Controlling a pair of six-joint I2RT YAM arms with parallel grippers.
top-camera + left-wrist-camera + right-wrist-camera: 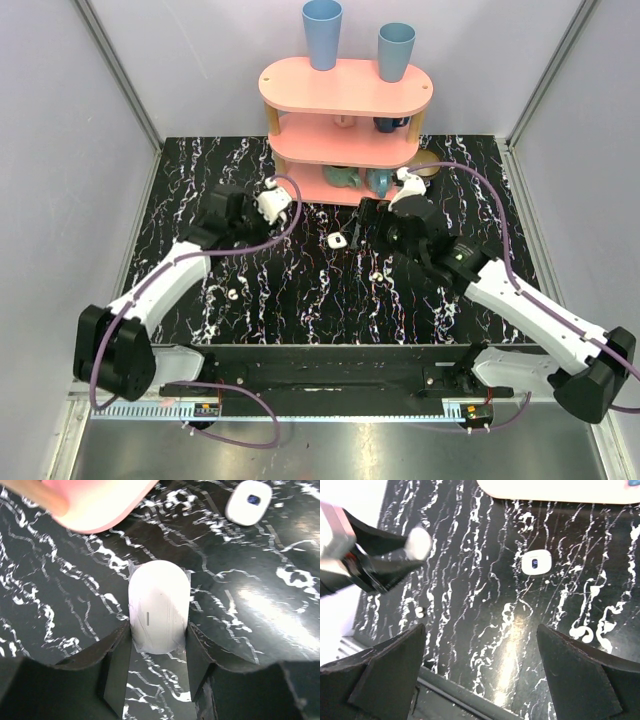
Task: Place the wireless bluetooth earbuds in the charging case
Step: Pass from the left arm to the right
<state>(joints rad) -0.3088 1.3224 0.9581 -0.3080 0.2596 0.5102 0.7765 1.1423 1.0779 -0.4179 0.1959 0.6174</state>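
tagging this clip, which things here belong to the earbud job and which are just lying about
job: white rounded piece, identity unclear, in left gripper; small white bud, likely an earbud

lying about: pink shelf; blue cups

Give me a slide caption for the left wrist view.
Left gripper shut on a white rounded piece; small white oval with dark hollow lies beyond.

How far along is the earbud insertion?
Done: nothing visibly seated. In hand: left claw grips a white rounded glossy piece; right claw open, empty. Left: small white oval with dark hollow lies alone on the black marbled table; a tiny white bit, possibly an earbud, lies loose.
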